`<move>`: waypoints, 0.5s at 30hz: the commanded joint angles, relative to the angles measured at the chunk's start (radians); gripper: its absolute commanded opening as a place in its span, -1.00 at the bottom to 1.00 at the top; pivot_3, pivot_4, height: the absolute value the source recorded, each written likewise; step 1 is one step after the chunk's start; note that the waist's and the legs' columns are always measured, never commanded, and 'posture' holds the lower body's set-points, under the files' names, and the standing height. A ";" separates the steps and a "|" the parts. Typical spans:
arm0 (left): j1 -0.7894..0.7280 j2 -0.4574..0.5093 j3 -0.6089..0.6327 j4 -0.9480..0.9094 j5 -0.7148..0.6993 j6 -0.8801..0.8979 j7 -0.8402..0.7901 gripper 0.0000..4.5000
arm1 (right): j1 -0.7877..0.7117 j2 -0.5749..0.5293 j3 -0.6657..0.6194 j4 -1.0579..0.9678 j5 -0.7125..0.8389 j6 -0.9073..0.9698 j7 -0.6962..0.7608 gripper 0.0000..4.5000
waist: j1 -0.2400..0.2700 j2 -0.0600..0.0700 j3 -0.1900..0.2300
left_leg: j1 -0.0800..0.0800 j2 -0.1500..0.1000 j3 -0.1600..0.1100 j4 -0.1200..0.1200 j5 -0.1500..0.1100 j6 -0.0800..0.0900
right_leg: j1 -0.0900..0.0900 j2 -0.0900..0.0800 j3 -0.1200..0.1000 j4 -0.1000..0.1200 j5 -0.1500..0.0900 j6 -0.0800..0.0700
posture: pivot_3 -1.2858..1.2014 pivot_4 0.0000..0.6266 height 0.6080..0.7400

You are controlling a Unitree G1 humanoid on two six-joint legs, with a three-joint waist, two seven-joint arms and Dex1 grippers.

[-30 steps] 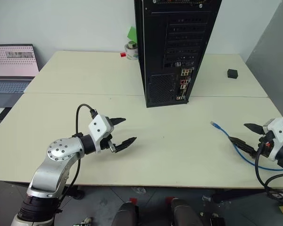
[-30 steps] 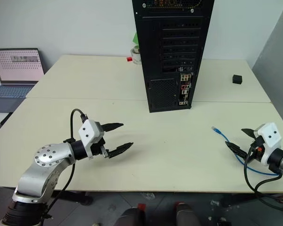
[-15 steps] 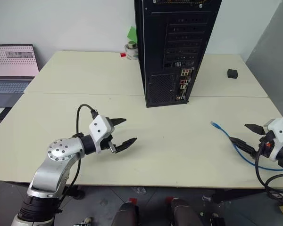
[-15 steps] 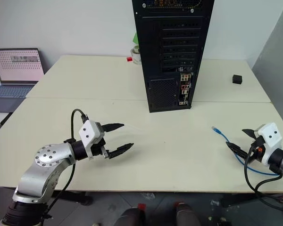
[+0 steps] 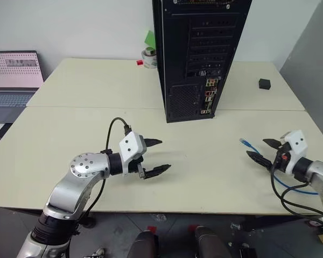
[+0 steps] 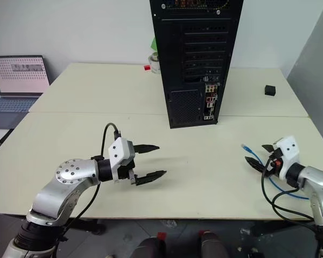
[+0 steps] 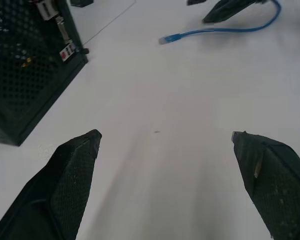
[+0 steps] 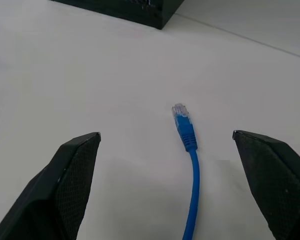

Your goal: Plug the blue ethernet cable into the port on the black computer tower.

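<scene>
both head views look forward and down from above the near edge of the surface [image 5: 97, 86], sharing the black computer tower [image 5: 196, 54] at the far middle. the left wrist view sits low, looking across the surface toward the blue ethernet cable [image 7: 215, 31]. the right wrist view looks closely at the same cable's plug.

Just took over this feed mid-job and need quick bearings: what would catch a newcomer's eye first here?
The black computer tower stands tall at the back middle of the table, its rear panel with coloured connectors facing the robot. The blue ethernet cable lies loose on the table at the right, its clear plug pointing toward the tower, framed by the open right pincer. The left pincer hangs open over bare tabletop in front of the tower.
</scene>
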 commanded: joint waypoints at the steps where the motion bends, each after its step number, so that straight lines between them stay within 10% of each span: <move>1: -0.019 0.005 0.003 -0.021 -0.009 -0.008 -0.010 0.98 | -0.083 0.025 0.029 0.132 -0.050 -0.064 0.008 1.00 | 0.001 0.000 0.000 | 0.000 0.000 0.000 0.000 0.000 0.000 | 0.000 0.000 0.000 0.000 0.000 0.000 | 0.03 -0.52 1.00; 8: -0.010 0.014 0.007 -0.030 -0.003 -0.007 -0.004 0.98 | -0.169 0.048 0.056 0.312 -0.090 -0.105 0.037 1.00 | 0.001 0.000 0.000 | 0.000 0.000 0.000 0.000 0.000 0.000 | 0.000 0.000 0.000 0.000 0.000 0.000 | 0.03 -0.52 1.00; 15: -0.002 0.022 0.018 -0.036 -0.018 -0.001 -0.009 1.00 | -0.179 0.029 0.058 0.350 -0.113 -0.131 0.081 0.29 | 0.001 0.000 0.000 | 0.000 0.000 0.000 0.000 0.000 0.000 | 0.000 0.000 0.000 0.000 0.000 0.000 | 0.03 -0.52 1.00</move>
